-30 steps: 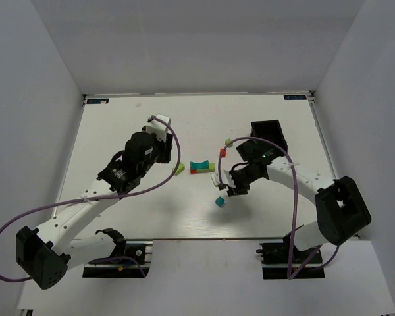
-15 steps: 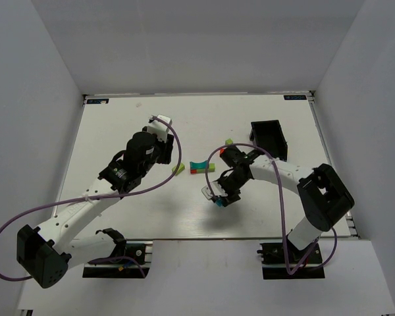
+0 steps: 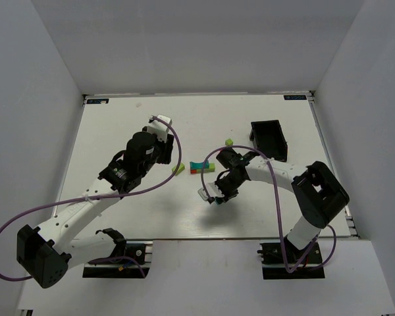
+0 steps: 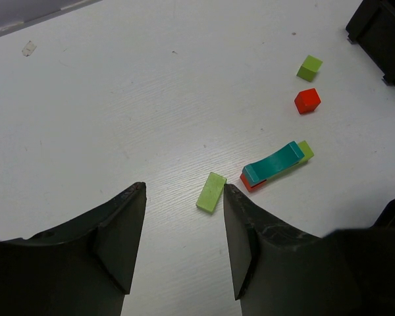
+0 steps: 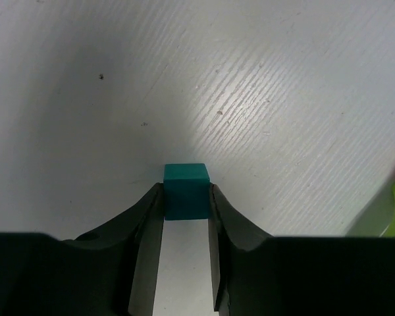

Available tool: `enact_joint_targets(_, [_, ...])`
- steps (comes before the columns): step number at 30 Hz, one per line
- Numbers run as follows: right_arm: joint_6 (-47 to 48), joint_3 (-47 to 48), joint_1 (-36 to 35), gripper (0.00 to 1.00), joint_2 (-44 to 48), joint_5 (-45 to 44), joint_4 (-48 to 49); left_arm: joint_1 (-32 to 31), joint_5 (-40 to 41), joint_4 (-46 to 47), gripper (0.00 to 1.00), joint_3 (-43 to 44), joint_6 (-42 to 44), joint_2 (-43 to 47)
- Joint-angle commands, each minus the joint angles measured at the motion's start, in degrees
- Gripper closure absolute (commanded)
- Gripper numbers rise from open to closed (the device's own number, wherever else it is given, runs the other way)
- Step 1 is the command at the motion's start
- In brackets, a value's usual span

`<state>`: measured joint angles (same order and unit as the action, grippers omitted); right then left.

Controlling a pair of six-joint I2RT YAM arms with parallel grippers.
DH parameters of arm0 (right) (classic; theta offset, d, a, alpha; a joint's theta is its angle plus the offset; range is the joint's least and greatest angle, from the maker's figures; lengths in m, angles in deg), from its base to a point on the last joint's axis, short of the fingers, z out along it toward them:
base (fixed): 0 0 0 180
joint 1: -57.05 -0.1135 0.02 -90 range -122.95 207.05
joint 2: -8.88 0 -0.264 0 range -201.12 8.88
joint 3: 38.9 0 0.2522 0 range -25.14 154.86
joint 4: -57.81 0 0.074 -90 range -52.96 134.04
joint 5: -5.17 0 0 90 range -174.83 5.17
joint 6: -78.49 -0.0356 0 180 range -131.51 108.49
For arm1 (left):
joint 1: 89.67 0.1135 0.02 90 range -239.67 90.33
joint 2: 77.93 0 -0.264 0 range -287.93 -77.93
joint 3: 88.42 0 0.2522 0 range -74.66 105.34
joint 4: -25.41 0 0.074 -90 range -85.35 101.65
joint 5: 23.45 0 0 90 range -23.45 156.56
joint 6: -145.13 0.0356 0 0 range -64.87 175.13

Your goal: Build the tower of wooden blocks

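Right gripper: the right gripper (image 5: 185, 197) was closed narrow on a teal cube (image 5: 185, 187), with one finger against each side face.
Hold: the cube sat at the very tips of the fingers (image 5: 151, 217), apparently down on the white table (image 3: 118, 118).
Grip risk: with so shallow a bite, the cube could have twisted or popped forward out of the tips on lifting. An uneven squeeze would have caused that.
Left gripper: the left gripper (image 4: 184, 191) stood partly open and held nothing. It hovered over a lime plank (image 4: 211, 192) lying flat on the table.
Left-side risk: coming straight down, a finger could have landed on the plank's end and skidded it toward the stack just beside it.
Tower: the wood block tower (image 4: 273, 164) was only begun. A teal curved piece lay on a red slab with a lime piece at its far end, near the table's middle, between the two arms and just beyond the right gripper.
Placement risk: the curved top gave a poor seat, so a cube released off-centre would probably have rolled off. The fingers were far bigger than the pieces and could have knocked the stack askew.
Loose blocks: a red cube (image 4: 307, 101) and a lime cube (image 4: 309, 68) lay beyond the tower, apart from each other.
Bin: the black bin (image 3: 268, 139) stood near the right arm's elbow, so a wide swing could have clipped it.
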<state>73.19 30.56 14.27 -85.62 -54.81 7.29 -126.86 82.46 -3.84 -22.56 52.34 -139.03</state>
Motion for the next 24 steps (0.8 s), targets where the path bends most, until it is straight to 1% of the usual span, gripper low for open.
enact_joint_targets(1, [-1.6,0.1,-0.3,0.83,-0.5,-1.3,1.3,0.4,-0.1,-0.2,0.39,0.2,-0.1,0.5])
enact_joint_targets(4, [-3.4,1.1,0.2,0.95,0.8,-1.5,0.6,0.4,-0.1,-0.2,0.39,0.2,-0.1,0.5])
enact_joint_targets(6, [-4.8,2.3,0.2,0.96,2.2,-2.6,0.8,0.4,0.4,-0.2,0.39,0.2,-0.1,0.5])
enact_joint_targets(7, [-9.3,3.5,0.3,0.98,2.6,-4.9,1.8,0.4,0.4,-0.2,0.39,0.2,-0.1,1.1])
enact_joint_targets(8, [-11.1,5.1,0.7,0.99,3.2,-5.8,2.7,0.4,0.4,-0.2,0.39,0.2,-0.1,1.1])
enact_joint_targets(10, [-15.9,7.4,1.0,0.99,3.3,-7.9,3.2,0.4,0.4,-0.2,0.39,0.2,-0.1,1.1])
enact_joint_targets(11, [-17.3,9.1,1.6,0.99,3.6,-9.1,4.0,0.4,0.4,-0.2,0.39,0.2,-0.1,1.1])
enact_joint_targets(14, [-21.1,10.4,2.6,0.99,3.9,-10.5,4.5,0.4,0.4,-0.2,0.39,0.2,-0.1,1.1])
enact_joint_targets(20, [-25.9,13.6,5.1,0.99,2.1,-13.0,5.4,0.4,0.4,-0.2,0.39,0.2,-0.1,1.1])
enact_joint_targets(24, [-28.1,16.2,6.8,0.99,-0.6,-12.0,6.3,0.4,0.4,-0.2,0.39,0.2,-0.1,1.1])
